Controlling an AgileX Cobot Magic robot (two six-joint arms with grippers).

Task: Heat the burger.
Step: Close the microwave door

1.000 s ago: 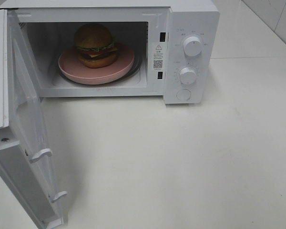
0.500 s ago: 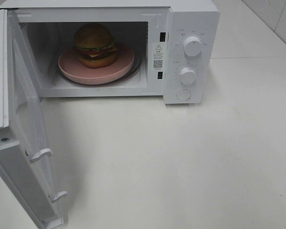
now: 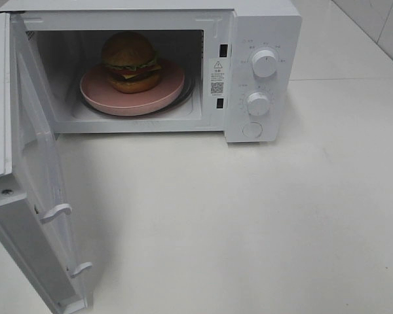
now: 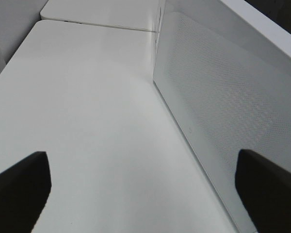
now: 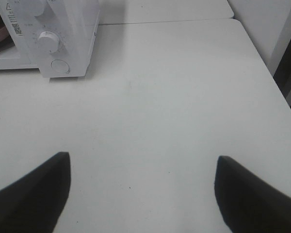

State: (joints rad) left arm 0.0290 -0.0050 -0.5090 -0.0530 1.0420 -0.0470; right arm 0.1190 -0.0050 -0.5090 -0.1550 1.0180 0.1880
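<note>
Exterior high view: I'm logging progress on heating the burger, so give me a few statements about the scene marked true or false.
1. The round golden-brown burger sits on the pink round plate inside the white microwave. True.
2. The microwave's door is shut. False: it stands swung wide open.
3. The left gripper holds the burger. False: its fingers are spread with nothing between them.
4. The right gripper is open over the white table. True.
</note>
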